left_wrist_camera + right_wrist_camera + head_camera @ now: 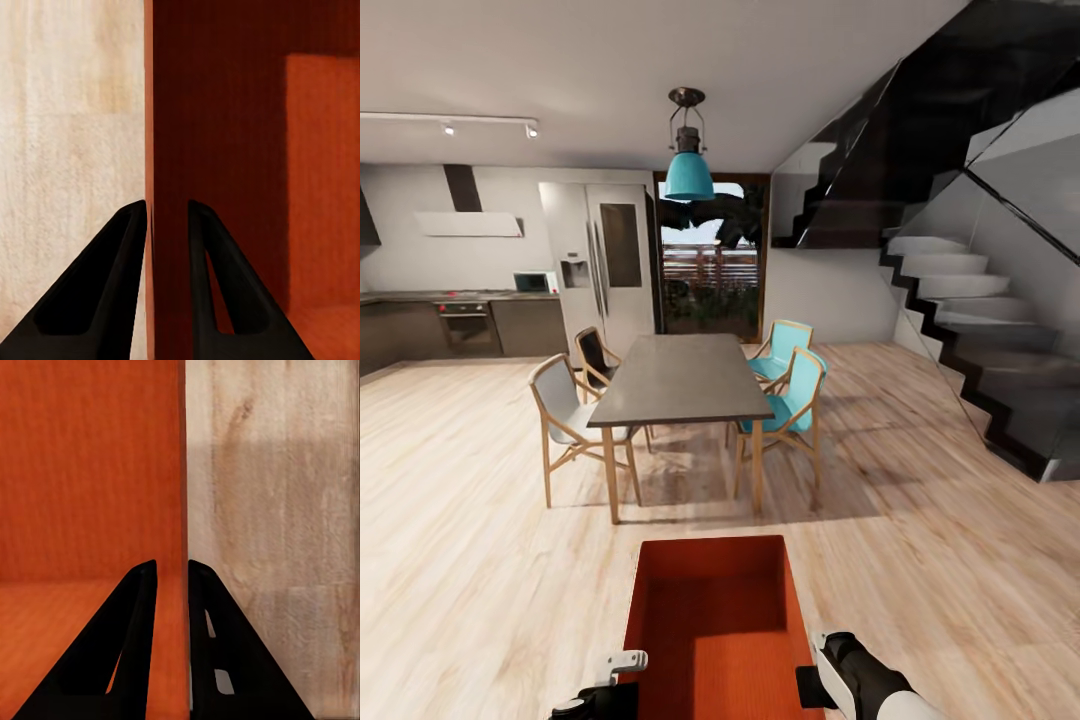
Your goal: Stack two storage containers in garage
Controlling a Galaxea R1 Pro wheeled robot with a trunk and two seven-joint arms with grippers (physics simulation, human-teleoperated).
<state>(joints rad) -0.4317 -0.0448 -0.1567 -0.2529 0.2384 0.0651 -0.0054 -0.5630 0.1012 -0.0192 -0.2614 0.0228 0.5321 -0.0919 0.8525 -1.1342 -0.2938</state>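
You are carrying one storage container [718,625] low in front of you over the light wood-plank floor [450,560]; it is an orange-red, open-topped rectangular bin with upright smooth walls and a finely ribbed bottom, its near end cut off by the lower edge of the head view, so you cannot see its full length. Your left hand [166,225] is clenched on the bin's left wall; in the left wrist view its two black, wedge-shaped fingers [97,300] straddle the thin wall edge, one outside over the pale planks, one inside against the darker shaded red. Your right hand [172,577] is likewise clamped on the right wall; the black fingers [112,660] pinch the rim with the ribbed orange interior on one side and grainy wood flooring on the other. In the head view only a white and black stub of each wrist shows at the bottom, so the grip itself is hard to read there.

Ahead stands a dining table [675,378] with a matte grey slab top on slim wooden legs; around it are wooden-framed chairs, two with teal seats [792,395], one pale [565,415], one dark and partly hidden behind the tabletop. A teal pendant lamp [689,170] hangs above; a glossy dark staircase [970,330] with pale treads rises at the right; a steel refrigerator [610,262] and kitchen units sit at the far left, their detail blurred.
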